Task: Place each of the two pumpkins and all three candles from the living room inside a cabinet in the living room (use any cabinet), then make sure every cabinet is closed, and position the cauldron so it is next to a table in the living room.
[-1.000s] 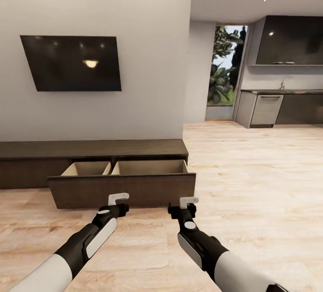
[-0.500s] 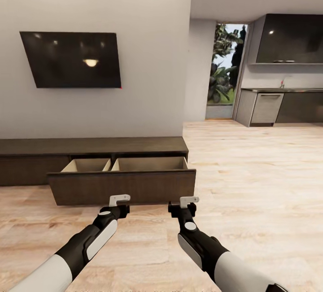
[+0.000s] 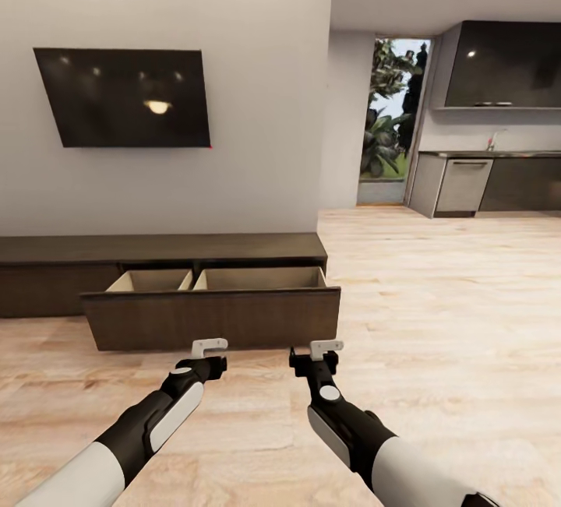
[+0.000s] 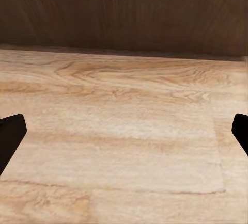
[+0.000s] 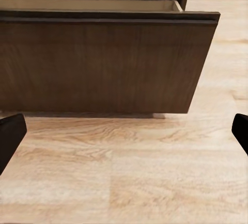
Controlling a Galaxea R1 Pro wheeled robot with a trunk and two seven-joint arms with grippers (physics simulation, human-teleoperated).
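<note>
This was a home's open-plan living room: a flat black television [image 3: 125,98] hung on a pale wall above a long low dark cabinet [image 3: 164,250] with a drawer pulled out, on light wood-plank flooring [image 3: 436,297]. Beyond it stood a kitchen with grey units [image 3: 463,188], dark upper cupboards [image 3: 506,63] and a doorway [image 3: 389,117] onto garden greenery.

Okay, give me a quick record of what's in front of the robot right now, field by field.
cabinet: low dark brown unit against the wall
drawer: wide drawer pulled out, light wood inside, contents not visible
left hand: open, empty, above the floor just short of the drawer front
right hand: open, empty, also facing the drawer front
wall: dark television above the cabinet
background: kitchen units far right
</note>
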